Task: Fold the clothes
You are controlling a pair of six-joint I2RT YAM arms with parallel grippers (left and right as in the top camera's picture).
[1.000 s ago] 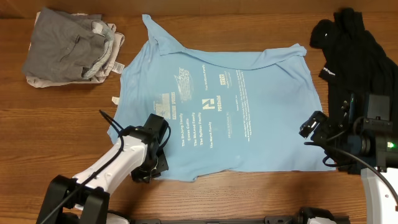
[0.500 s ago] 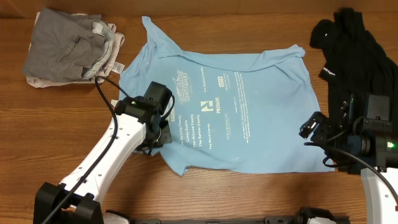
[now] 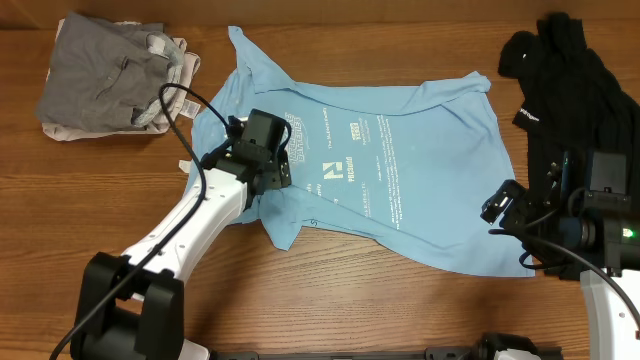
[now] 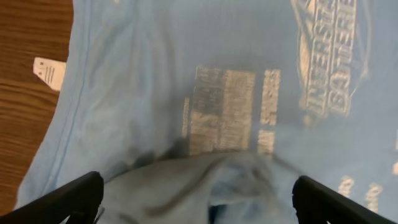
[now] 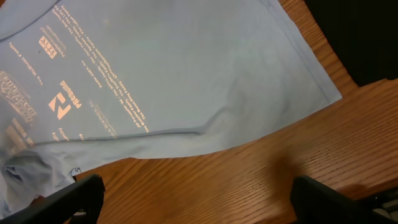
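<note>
Blue T-shirt [image 3: 400, 170] lies rumpled on the wooden table [image 3: 100, 220], left claw [image 4: 196, 202] and right claw [image 5: 193, 199] both spread apart.

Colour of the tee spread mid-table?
The T-shirt is light blue, with pale printed text and logos. The overhead view shows it best.

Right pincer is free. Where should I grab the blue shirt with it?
Take the blue shirt's lower-right hem corner, coming in from the right over bare table: it lies flat and juts out, close to the right pincer.
</note>
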